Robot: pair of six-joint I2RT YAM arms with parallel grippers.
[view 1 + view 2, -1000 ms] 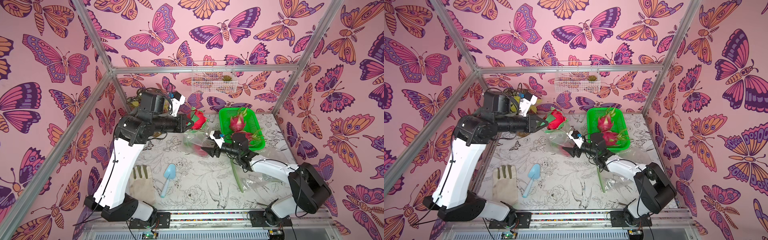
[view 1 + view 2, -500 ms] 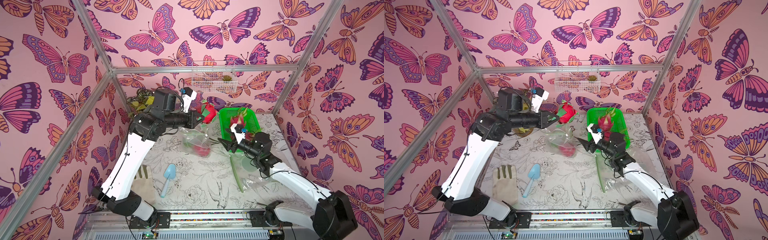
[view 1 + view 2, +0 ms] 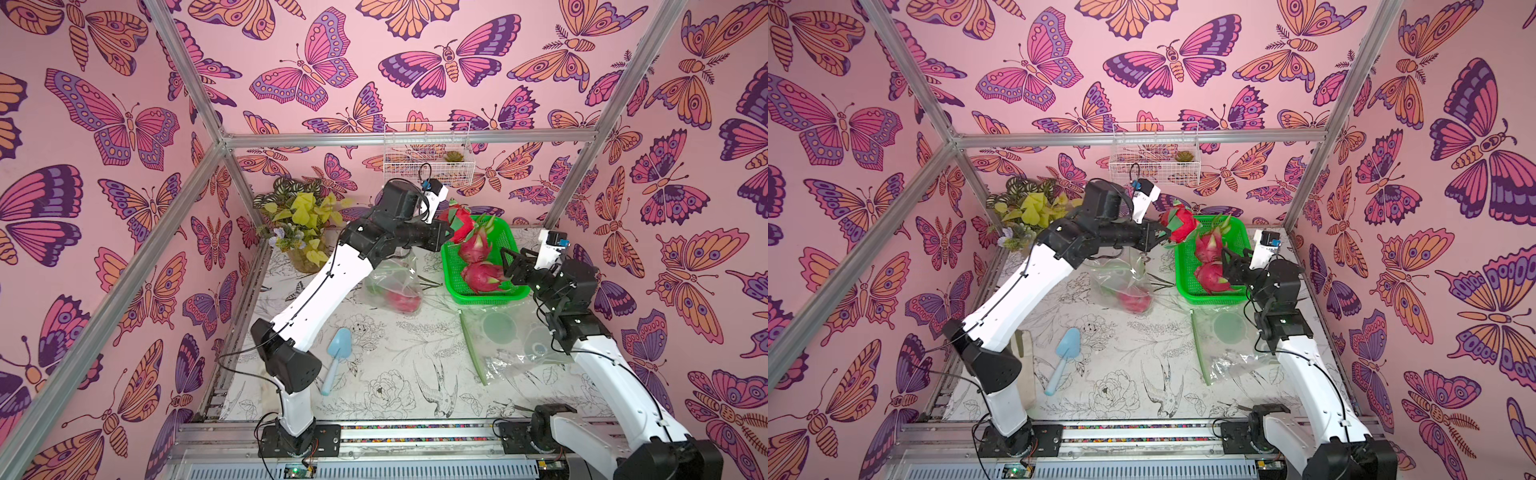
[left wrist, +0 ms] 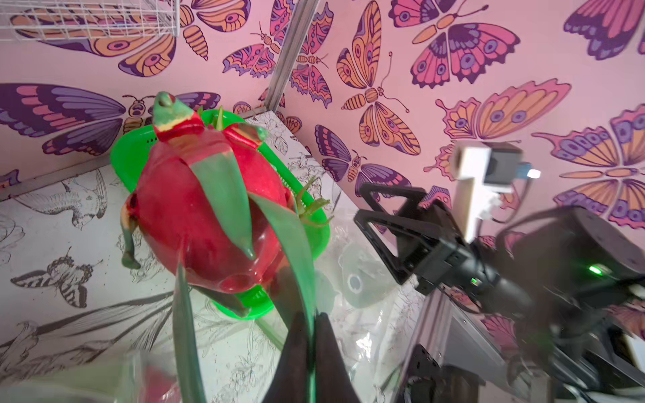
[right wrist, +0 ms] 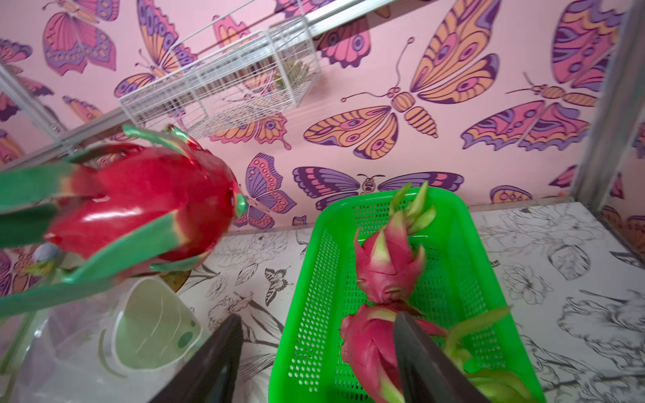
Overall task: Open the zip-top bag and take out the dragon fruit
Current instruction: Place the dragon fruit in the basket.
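Note:
My left gripper point(image 3: 451, 230) point(image 4: 310, 324) is shut on a long green scale of a red dragon fruit point(image 3: 461, 220) point(image 4: 195, 223), which hangs in the air over the far left corner of the green basket point(image 3: 451, 274). Two pink dragon fruit point(image 3: 476, 247) point(image 3: 482, 276) lie in the basket. The clear zip-top bag point(image 3: 390, 278) sits left of the basket with another red dragon fruit point(image 3: 401, 301) inside. My right gripper point(image 3: 505, 264) point(image 5: 319, 317) stands open at the basket's right side, high above the near fruit point(image 5: 370, 345), holding nothing.
A second clear bag point(image 3: 507, 345) with a green zip strip lies flat in front of the basket. A blue scoop point(image 3: 338, 357) and a glove point(image 3: 1023, 361) lie front left. A potted plant point(image 3: 303, 224) stands back left, and a wire basket point(image 3: 426, 158) hangs on the back wall.
My left gripper has carried the red dragon fruit to the right, from beside the bag to over the basket's corner. My right gripper has pulled away from the bag to the basket's right side.

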